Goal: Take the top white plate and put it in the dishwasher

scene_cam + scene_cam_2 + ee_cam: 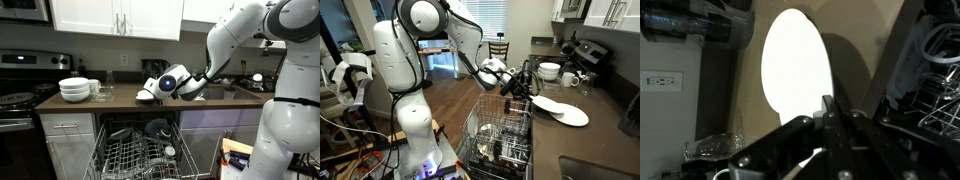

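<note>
The top white plate [795, 65] is pinched by its near rim in the tightly closed gripper [828, 108], lifted over the counter's [120, 99] front edge, its face extending away from the fingertips, with the open dishwasher [110, 155] below that edge.

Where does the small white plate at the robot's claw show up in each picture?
In an exterior view: the top white plate shows mid-frame, just left of the gripper.
In an exterior view: right of centre, over the counter.
Wrist view: large white oval, upper centre.
Shared landmark: the dishwasher rack.
</note>
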`<state>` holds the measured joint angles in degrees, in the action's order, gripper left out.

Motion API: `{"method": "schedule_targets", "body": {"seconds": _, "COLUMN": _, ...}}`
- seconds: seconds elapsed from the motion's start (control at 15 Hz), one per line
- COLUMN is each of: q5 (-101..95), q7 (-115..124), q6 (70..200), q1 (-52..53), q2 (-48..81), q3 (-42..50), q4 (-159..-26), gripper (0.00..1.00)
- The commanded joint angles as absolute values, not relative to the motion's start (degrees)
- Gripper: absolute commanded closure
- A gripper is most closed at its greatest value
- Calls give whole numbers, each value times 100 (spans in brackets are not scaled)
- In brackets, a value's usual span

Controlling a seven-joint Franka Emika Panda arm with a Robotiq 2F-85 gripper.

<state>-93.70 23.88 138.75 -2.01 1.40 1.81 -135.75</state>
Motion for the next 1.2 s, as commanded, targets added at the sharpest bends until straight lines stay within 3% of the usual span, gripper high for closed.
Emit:
{"method": "schedule_targets", "body": {"seconds": 0.0, "q5": -9361, "q7": 2527, "q6": 13551, "q1": -84, "q2": 1, "q3": 62, "q4": -13720, "gripper": 98}}
{"method": "schedule_targets", "body": {"seconds": 1.13, "q5": -9431, "q7": 3772, "q6": 12527, "q1": 395, "q2": -199, "q3": -391, "q4": -14050, "gripper": 99}}
